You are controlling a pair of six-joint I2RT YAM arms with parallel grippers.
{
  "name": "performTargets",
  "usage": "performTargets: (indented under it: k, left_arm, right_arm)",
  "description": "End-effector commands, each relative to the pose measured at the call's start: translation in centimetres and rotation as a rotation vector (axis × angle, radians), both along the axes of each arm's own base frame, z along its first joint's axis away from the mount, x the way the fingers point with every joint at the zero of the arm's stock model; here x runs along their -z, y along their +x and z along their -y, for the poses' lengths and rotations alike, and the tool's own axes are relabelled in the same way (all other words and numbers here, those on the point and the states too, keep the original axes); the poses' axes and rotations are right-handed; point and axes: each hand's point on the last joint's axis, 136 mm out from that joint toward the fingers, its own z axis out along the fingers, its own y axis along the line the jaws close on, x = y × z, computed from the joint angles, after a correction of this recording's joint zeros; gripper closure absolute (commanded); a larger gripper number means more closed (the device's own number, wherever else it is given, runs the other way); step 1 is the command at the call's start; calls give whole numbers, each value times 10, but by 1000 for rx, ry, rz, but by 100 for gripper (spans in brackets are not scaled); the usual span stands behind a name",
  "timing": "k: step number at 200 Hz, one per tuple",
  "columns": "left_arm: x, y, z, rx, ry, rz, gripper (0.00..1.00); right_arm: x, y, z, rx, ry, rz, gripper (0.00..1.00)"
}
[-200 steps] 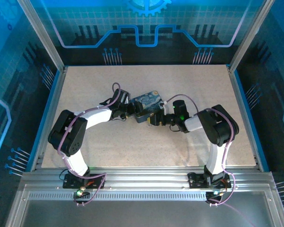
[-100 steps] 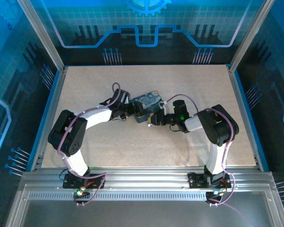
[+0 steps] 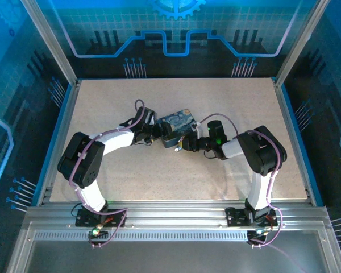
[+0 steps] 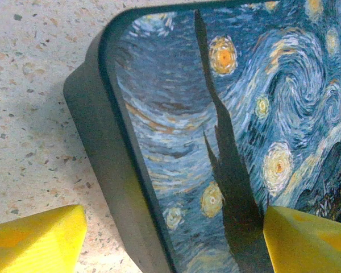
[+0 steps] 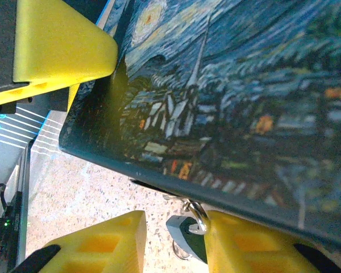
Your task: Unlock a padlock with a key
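The dark-blue starry-night tin [image 3: 179,121] lies mid-table between both arms. The padlock [image 5: 188,232], a small grey block with a silver loop, hangs from the tin's near edge [image 5: 176,185]. My right gripper [image 5: 175,228] straddles it. One yellow finger [image 5: 247,244] touches the lock's side, while the other [image 5: 102,244] stands a gap away. A thin wire ring [image 5: 178,250] shows under the lock, but the key itself is hidden. My left gripper [image 4: 173,227] is open wide over the tin's [image 4: 216,142] corner, with bare table between its left finger [image 4: 37,239] and the tin's wall.
The tin's wall [image 4: 108,159] sits flat on the speckled table [image 3: 159,170]. The left gripper's yellow finger [image 5: 57,51] lies by the tin's far corner in the right wrist view. Raised blue-edged rails [image 3: 57,136] border the table.
My right gripper's jaws have narrowed around the padlock and the gripper has stayed in place. The left arm and the tin have not moved.
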Motion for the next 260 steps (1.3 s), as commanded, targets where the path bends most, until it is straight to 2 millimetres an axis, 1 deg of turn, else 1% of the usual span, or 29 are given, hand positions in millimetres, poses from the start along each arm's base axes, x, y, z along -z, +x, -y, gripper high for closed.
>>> performTargets:
  k: [1,82,143,213,260]
  left_arm:
    - [35,-38,-14,3,92,-147,18]
    - [34,-38,-14,3,92,-145,18]
    - [34,-39,-16,-3,97,-146,18]
    - [36,-45,-18,-9,91,-153,18]
    - [39,-48,-17,-3,93,-157,18]
  right_arm:
    - [3,-3,3,-1,-15,-9,72]
    - [3,4,3,21,-12,-22,85]
    - [7,3,15,64,-13,-45,93]
    - [5,5,25,104,13,-65,95]
    - [-5,8,26,120,46,-63,96]
